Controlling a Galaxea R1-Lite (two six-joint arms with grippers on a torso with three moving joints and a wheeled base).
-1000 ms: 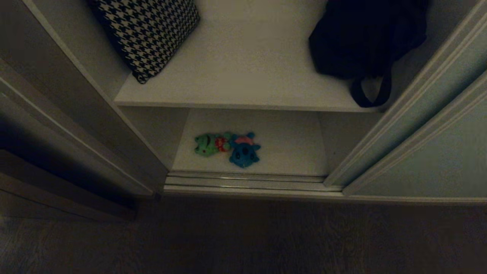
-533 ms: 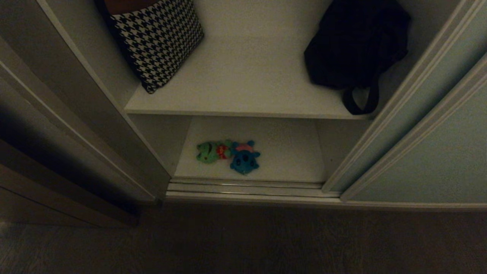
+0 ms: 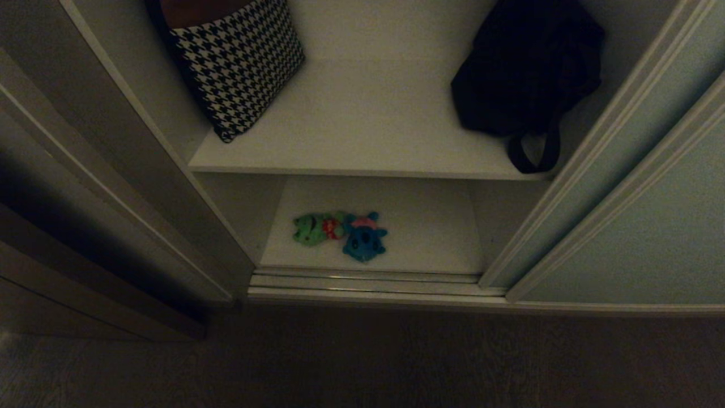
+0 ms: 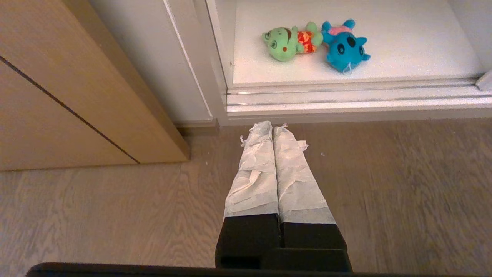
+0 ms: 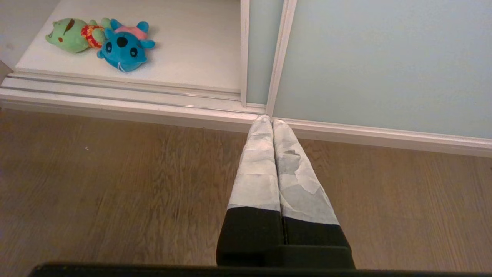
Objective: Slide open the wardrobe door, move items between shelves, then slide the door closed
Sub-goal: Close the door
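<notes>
The sliding wardrobe door (image 3: 640,226) stands pushed to the right, leaving the compartment open. On the lower shelf (image 3: 430,226), near its front edge, lie the two items side by side and touching: the green plush toy (image 3: 310,229) on the left, the blue plush toy (image 3: 362,238) on the right.

The left claw (image 4: 272,129) hangs above the wooden floor (image 4: 384,184), its paper-wrapped fingers pressed together and empty. Its tips point at the metal door track (image 4: 346,96); the toys lie beyond that track, a short way from it. The right claw (image 5: 268,120) is likewise pressed together and empty, its tips just short of the sill where the door panels overlap, with the toys well off to its left.

The head view alone shows the upper shelf (image 3: 368,124), with a houndstooth cushion (image 3: 241,62) leaning at its left and a black bag (image 3: 521,73) at its right, one strap looping over the front edge. Neither claw appears there. The wrist views alone show the claws, and the left one takes in a tan wooden panel (image 4: 57,96) beside the wardrobe.
</notes>
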